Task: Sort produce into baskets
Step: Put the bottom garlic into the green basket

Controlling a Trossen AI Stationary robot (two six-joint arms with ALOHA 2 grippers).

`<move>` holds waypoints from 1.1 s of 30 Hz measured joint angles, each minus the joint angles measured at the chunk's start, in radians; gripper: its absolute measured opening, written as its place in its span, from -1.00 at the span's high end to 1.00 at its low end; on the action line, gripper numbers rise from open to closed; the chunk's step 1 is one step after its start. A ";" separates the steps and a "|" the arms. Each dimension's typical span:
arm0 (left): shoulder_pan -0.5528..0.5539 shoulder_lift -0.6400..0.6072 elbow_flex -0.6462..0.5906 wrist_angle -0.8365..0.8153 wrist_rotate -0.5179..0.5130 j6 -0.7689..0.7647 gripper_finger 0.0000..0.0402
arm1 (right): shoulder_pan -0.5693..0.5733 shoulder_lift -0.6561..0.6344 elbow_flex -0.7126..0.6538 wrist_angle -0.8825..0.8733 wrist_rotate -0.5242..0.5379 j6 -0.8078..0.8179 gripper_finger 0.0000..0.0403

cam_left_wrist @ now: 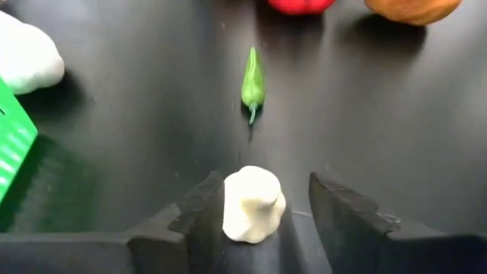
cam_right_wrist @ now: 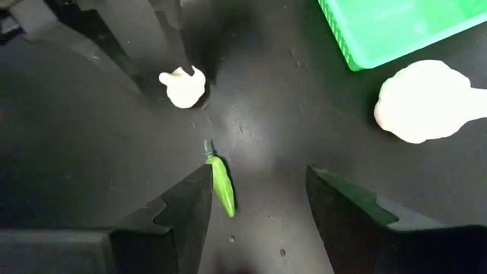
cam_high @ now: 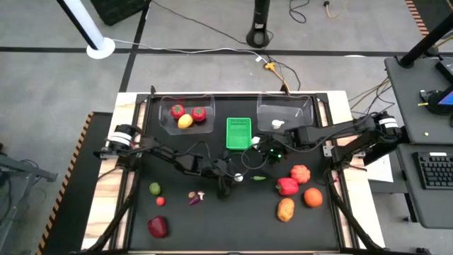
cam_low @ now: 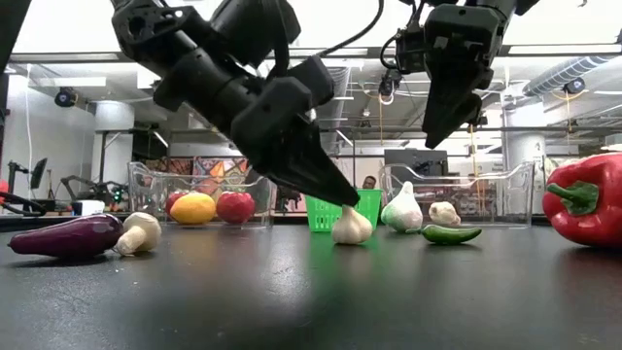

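Evidently the left tool point(cam_left_wrist: 259, 217) sits low on the bench point(cam_high: 233, 227), its fingers parted around a small white garlic bulb point(cam_left_wrist: 253, 204) that stands on the dark surface near the middle; one finger is at the bulb's side, the other shows a clear gap, so nothing is clamped. The right tool point(cam_right_wrist: 257, 202) hangs above a little green chilli point(cam_right_wrist: 221, 185), fingers apart and empty. A larger white bulb point(cam_right_wrist: 423, 101) lies just beside the green basket point(cam_high: 238, 132). The far left clear bin point(cam_high: 164, 122) holds two red pieces and a yellow one; the far right clear bin point(cam_high: 304, 120) holds one pale piece. Other produce lies loose: a red pepper point(cam_high: 287, 186) and orange pieces to the right, an aubergine point(cam_low: 66, 237) and a mushroom point(cam_low: 138, 232) to the left. To grip the garlic well, I would centre it between the fingers, close gently on its widest part, then lift straight up. No brand, label or writing can be read.
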 joint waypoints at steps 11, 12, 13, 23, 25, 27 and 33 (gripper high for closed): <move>0.001 0.055 0.000 0.077 -0.003 -0.018 0.82 | -0.004 0.001 0.000 -0.001 0.000 0.008 -0.01; 0.001 0.055 0.000 0.079 -0.002 -0.023 0.90 | -0.004 0.001 0.000 0.000 0.000 0.008 -0.01; 0.001 0.055 0.000 0.079 -0.001 -0.028 0.94 | -0.004 0.001 0.000 -0.001 0.000 0.008 -0.01; 0.001 0.043 0.000 0.067 -0.002 -0.048 1.00 | -0.004 0.001 0.000 -0.001 0.000 0.009 -0.01; 0.001 0.037 0.000 0.063 -0.003 -0.048 1.00 | -0.004 0.001 0.000 -0.001 0.000 0.008 -0.01; 0.001 0.028 0.000 0.061 -0.008 -0.048 1.00 | -0.004 0.001 0.000 -0.001 0.000 0.008 -0.01; 0.001 0.023 0.000 0.062 -0.011 -0.100 0.91 | -0.004 0.001 0.000 -0.001 0.000 0.007 -0.01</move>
